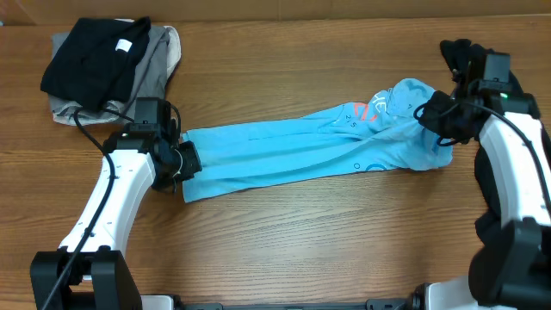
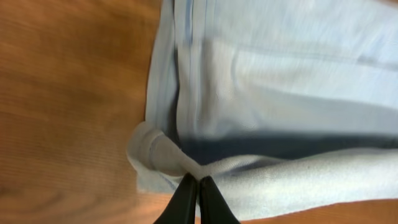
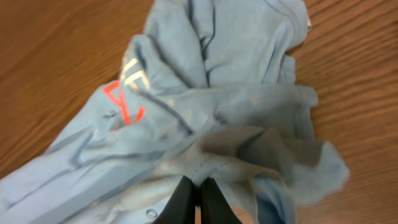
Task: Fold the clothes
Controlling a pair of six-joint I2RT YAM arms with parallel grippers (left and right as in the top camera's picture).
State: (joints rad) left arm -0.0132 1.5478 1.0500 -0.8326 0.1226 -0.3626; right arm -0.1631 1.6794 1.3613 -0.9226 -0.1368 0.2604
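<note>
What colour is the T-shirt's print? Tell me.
Orange-red and white; the print on the T-shirt shows best in the right wrist view.

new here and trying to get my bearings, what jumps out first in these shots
The light blue T-shirt lies stretched in a long rumpled band across the middle of the wooden table. The left gripper is shut on its hemmed end, and the right gripper on the bunched end with the print. A black garment sits on top of a grey one at the table's far left corner.
</note>
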